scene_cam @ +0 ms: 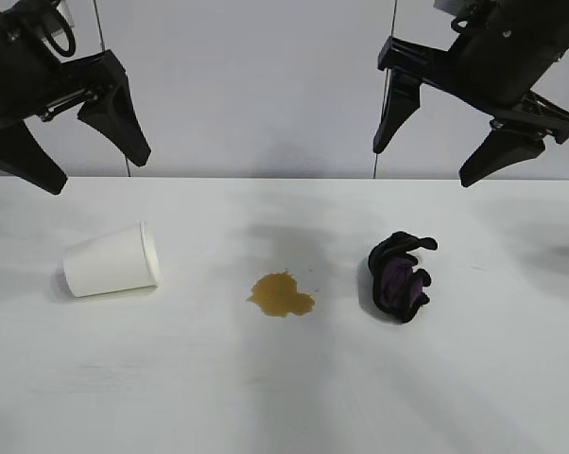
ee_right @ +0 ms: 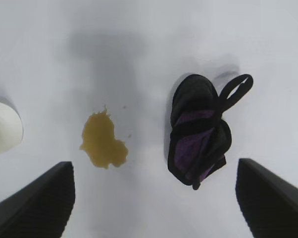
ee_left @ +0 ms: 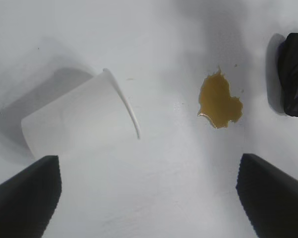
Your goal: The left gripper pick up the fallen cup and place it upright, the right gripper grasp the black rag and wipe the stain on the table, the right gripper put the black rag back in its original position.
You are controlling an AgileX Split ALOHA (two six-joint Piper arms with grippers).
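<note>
white cup (scene_cam: 112,260) lies on side; step one not begun. left gripper (scene_cam: 72,147) spread, empty, above it: descend, grasp. right gripper (scene_cam: 450,142) spread, idle above black rag (scene_cam: 400,276).

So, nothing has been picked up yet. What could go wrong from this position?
1. The cup lies on its side, so it may roll away when the open left gripper closes on it.
2. The stain sits between the cup and the black rag; dragging either through it could spread the liquid across the table.
3. The bunched rag may be caught only by one fold in the open right gripper and slip.
</note>
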